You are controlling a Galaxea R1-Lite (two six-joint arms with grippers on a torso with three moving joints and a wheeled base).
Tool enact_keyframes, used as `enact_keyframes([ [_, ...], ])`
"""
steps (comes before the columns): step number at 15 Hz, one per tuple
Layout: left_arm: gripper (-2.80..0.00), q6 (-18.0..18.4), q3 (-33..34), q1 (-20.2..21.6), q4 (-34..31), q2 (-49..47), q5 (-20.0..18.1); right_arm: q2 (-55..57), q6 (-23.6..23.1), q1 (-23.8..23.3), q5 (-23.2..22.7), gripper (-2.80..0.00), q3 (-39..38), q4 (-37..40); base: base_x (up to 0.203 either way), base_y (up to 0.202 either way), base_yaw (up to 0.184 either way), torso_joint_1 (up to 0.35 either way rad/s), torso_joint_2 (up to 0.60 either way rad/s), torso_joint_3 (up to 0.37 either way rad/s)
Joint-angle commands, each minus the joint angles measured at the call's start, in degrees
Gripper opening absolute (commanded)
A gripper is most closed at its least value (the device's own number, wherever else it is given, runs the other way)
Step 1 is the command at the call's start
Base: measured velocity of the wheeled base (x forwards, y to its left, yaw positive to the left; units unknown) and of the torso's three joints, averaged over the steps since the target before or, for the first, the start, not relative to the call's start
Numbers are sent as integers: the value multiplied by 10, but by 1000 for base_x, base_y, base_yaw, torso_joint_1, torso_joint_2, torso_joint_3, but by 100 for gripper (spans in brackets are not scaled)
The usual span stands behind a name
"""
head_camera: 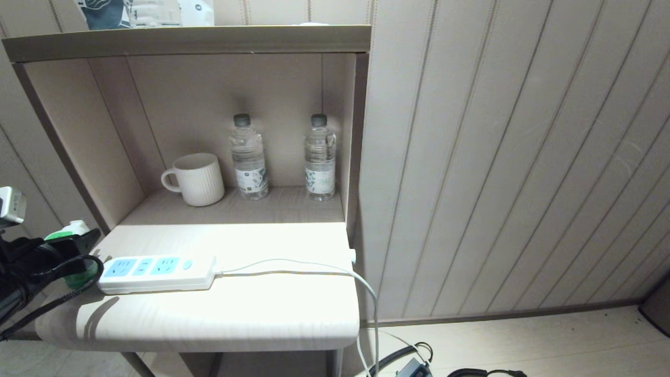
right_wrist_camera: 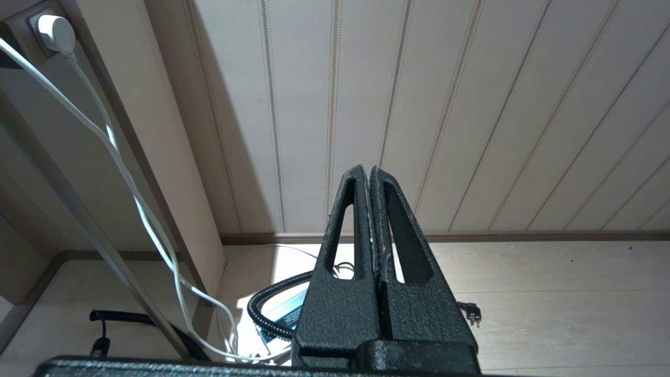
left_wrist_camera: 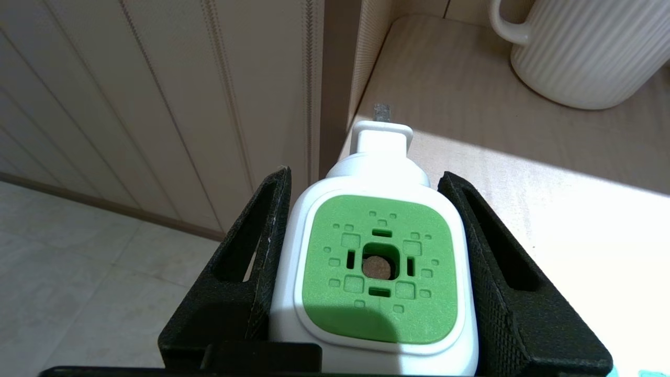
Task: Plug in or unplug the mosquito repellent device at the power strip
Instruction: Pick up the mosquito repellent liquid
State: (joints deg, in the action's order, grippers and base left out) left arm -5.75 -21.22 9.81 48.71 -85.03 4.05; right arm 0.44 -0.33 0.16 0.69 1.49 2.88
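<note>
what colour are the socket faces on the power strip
Light blue, on the white power strip; clearest in the head view.

Strong light from above blows out the counter (head_camera: 235,314) front to near white, while the shelf (head_camera: 235,207) recess behind stays dim. Soft shadows trail the bottles (head_camera: 248,157). Focus is sharp throughout.

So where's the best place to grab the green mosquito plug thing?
Probably by the white head's two flat sides, the way the left gripper is shut on the mosquito repellent device now. The fingers come from behind, opposite the prongs, so the plug end sticks out free toward the shelf's left side wall. The bottle below looks rounder and likelier to slip.
</note>
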Motion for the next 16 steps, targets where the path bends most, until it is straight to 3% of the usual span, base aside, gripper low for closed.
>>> enact_keyframes([
  [1,-277,0,0,0,2,-1,1,0,0,0,0,-280,0,0,0,0,0,0,0,0],
  [2,0,0,-1,0,2,2,0,0,0,0,0,-280,0,0,0,0,0,0,0,0],
  [16,0,-1,-19,2,2,2,0,0,0,0,0,-280,0,0,0,0,0,0,0,0],
])
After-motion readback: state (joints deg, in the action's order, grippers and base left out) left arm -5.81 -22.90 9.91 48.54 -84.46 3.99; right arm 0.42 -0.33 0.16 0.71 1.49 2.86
